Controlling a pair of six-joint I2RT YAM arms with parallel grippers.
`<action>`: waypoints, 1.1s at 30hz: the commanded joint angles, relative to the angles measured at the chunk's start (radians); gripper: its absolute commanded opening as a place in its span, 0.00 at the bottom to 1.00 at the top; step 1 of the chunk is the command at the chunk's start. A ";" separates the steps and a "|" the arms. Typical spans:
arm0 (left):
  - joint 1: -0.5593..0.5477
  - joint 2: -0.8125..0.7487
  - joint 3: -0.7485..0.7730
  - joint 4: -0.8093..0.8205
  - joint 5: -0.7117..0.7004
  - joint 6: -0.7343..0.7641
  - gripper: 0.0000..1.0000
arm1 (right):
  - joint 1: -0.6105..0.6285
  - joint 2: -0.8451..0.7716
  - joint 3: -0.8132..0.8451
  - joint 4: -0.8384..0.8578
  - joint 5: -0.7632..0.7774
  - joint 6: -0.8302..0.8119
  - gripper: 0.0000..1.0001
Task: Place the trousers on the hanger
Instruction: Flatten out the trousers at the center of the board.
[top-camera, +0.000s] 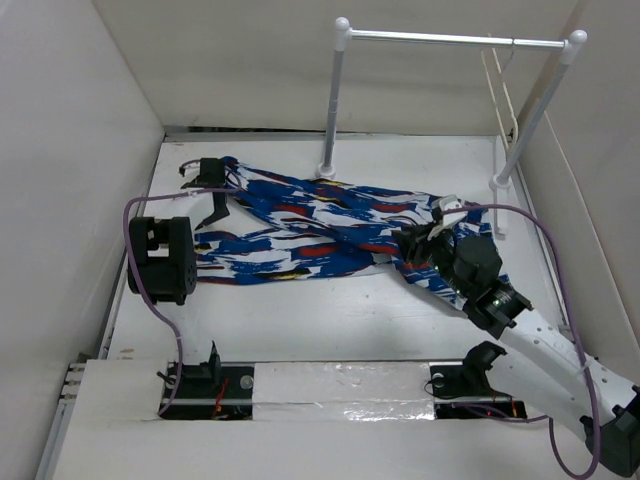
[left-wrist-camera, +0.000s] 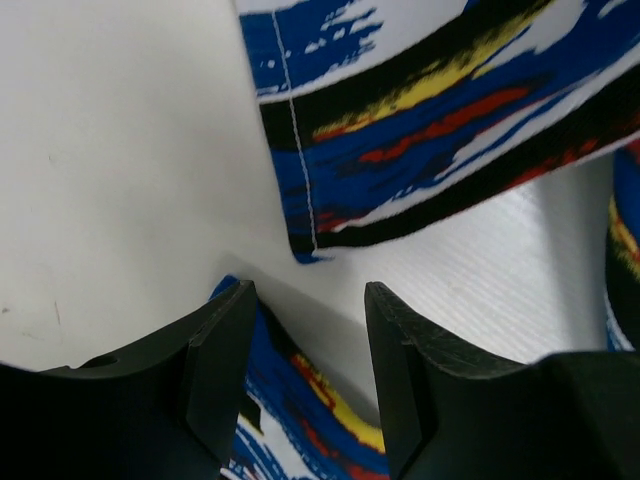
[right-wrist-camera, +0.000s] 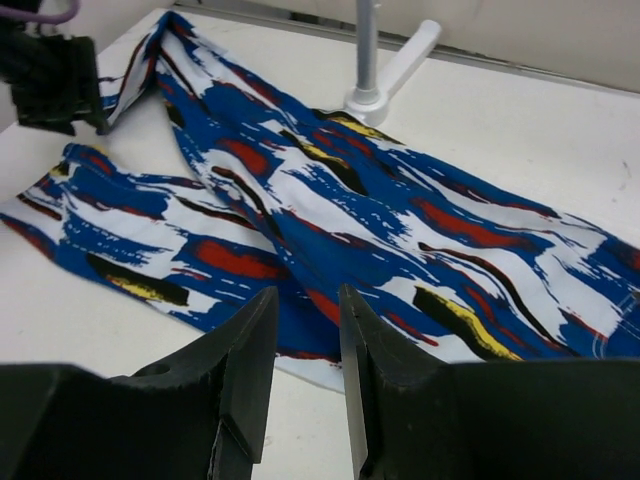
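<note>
Two ends covered: your left gripper (left-wrist-camera: 308, 297) and right gripper (right-wrist-camera: 308, 297) flank the trousers (top-camera: 320, 225), likely for flattening; jaws part-open, seemingly empty.

White two-post rack (top-camera: 335, 100), metal rail (top-camera: 440, 40) on top; stands at table (top-camera: 330, 320) far edge

No readable text, label, brand, number or sign in any view. Print on trousers (top-camera: 320, 225): abstract splashes only, no lettering.
</note>
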 joint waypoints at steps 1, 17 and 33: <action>-0.002 0.024 0.079 0.019 -0.041 0.042 0.45 | 0.046 -0.009 0.015 0.058 -0.047 -0.027 0.37; -0.002 0.127 0.148 0.024 -0.145 0.119 0.08 | 0.089 -0.018 0.019 0.060 -0.014 -0.033 0.37; -0.116 -0.368 0.180 -0.078 -0.124 0.127 0.00 | 0.089 -0.072 0.013 0.041 -0.014 -0.033 0.37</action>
